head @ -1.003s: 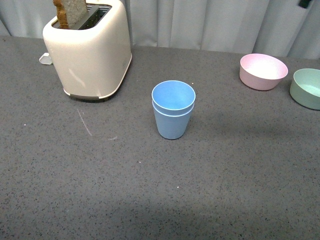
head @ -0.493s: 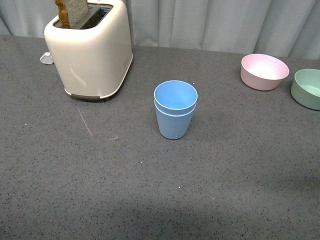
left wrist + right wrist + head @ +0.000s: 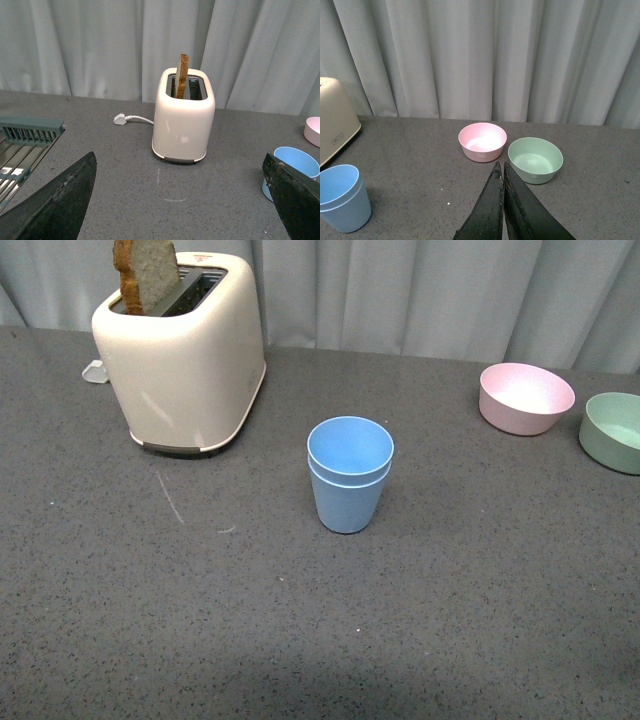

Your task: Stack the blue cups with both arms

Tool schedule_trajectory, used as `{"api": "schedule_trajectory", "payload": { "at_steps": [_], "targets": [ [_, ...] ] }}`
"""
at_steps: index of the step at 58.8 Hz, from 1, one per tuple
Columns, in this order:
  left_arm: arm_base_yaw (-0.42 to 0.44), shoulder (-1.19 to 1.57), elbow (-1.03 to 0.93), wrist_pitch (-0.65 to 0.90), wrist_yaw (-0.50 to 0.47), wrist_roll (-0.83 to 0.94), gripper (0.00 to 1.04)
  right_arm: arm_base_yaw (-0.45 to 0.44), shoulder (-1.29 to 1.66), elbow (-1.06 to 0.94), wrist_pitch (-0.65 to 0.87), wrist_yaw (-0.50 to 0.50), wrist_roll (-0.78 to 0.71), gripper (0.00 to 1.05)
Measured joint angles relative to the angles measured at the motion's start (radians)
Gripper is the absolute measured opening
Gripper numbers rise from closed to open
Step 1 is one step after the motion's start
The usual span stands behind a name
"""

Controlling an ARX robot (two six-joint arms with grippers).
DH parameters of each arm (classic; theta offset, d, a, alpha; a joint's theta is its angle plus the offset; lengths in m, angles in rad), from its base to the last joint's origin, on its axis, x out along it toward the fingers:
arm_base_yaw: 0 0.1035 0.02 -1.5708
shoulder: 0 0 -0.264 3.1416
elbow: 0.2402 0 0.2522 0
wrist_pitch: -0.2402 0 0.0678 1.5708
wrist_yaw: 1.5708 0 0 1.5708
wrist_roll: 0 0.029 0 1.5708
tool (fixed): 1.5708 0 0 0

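Two light blue cups [image 3: 349, 475] stand nested one inside the other, upright on the grey table's middle. No arm shows in the front view. In the left wrist view the stacked cups [image 3: 298, 161] sit just beyond the far finger of my left gripper [image 3: 179, 155], which is open wide with nothing between its fingers. My right gripper [image 3: 500, 165] is shut and empty, hanging over the table with the stacked cups [image 3: 342, 197] well off to its side.
A cream toaster [image 3: 185, 350] with a slice of toast stands at the back left, its plug [image 3: 120, 119] lying to its left. A pink bowl [image 3: 526, 398] and a green bowl [image 3: 612, 432] sit at the back right. A grey dish rack [image 3: 25, 140] lies left of the toaster.
Everything in the front view has slid slightly down the picture. A dark arm part at the top right corner a second ago is gone. The cups stay nested in place.
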Motion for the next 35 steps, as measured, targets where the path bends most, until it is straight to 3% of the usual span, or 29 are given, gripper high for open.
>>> {"api": "schedule_trajectory", "payload": {
  "at_steps": [35],
  "targets": [
    [0.000, 0.000, 0.000, 0.000, 0.000, 0.000, 0.98, 0.000, -0.379, -0.014, -0.346, 0.000, 0.000, 0.01]
  ]
}}
